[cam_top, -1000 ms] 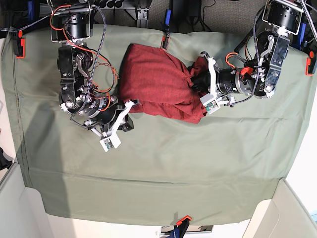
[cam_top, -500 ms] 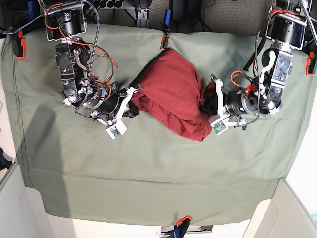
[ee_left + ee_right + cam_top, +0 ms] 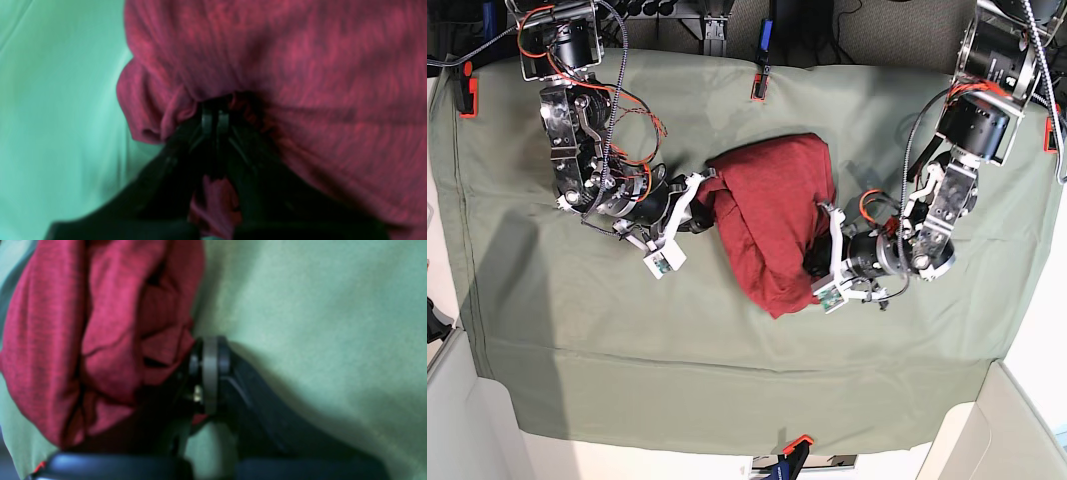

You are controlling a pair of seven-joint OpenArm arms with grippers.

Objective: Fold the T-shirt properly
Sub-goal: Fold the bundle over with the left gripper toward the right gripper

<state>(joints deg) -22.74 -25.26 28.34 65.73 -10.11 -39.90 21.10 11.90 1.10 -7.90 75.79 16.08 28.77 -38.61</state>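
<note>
Base view is showing the T-shirt (image 3: 772, 225) bunched w/ both ends pinched, lying mid-surface on the green cloth (image 3: 727, 370), between the two arms. Its long axis is running diagonally, from the upper left by the right pincer (image 3: 692, 205) down to the lower right by the left pincer (image 3: 827, 265). Each pincer is sitting at one end, so neither arm is nearer overall; the bulk of the fabric is lying between them.

Right wrist cam is showing the right pincer's jaws clenched, w/ red fabric bunched just left of the tips. Left wrist cam, blurred, is showing the left pincer's jaws pressed together w/ red knit gathered at the tips.

Judgement: next move is probably depending on bringing the two ends closer together, w/ the shirt still bunched.
</note>
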